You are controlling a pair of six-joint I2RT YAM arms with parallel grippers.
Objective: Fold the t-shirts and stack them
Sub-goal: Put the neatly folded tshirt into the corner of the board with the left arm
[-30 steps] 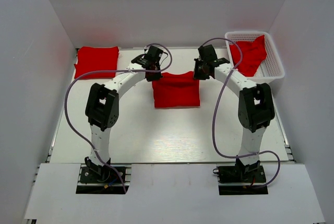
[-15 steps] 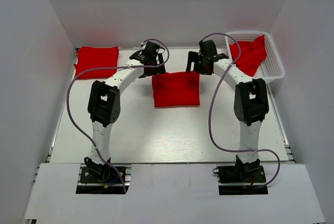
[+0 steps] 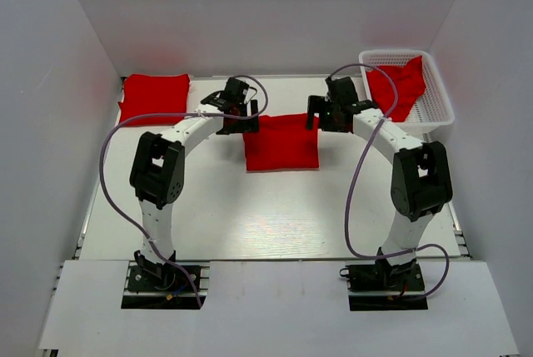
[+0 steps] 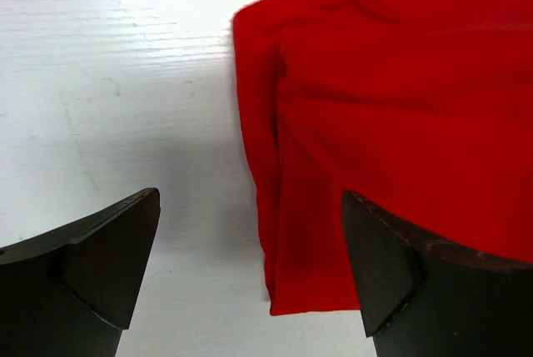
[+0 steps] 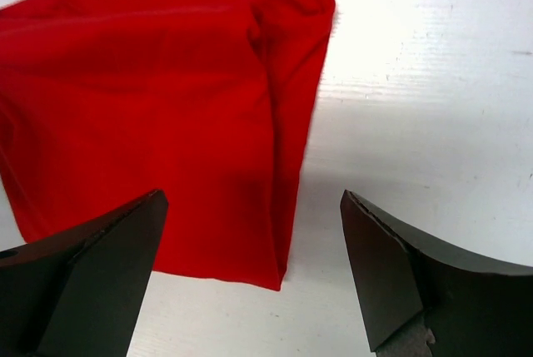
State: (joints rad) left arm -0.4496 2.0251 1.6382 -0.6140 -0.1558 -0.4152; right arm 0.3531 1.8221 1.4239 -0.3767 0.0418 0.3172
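Observation:
A folded red t-shirt (image 3: pixel 281 142) lies flat in the middle of the table. My left gripper (image 3: pixel 241 117) hovers open over its far left corner, and in the left wrist view the t-shirt (image 4: pixel 400 124) has its folded edge between the wide-apart fingers of that gripper (image 4: pixel 250 207), untouched. My right gripper (image 3: pixel 320 114) is open over the far right corner. The right wrist view has the cloth (image 5: pixel 150 124) ending between the spread fingers of the gripper (image 5: pixel 251 199). Another folded t-shirt (image 3: pixel 154 97) rests at the back left. A crumpled one (image 3: pixel 400 84) lies in the basket.
A white mesh basket (image 3: pixel 437 111) stands at the back right corner against the wall. White walls close in the table on the left, right and back. Bare white tabletop (image 3: pixel 275 215) stretches between the middle t-shirt and the arm bases.
Both grippers opened and let go of the middle t-shirt's far corners. The cloth now lies flat, and both wrists have drawn slightly outward.

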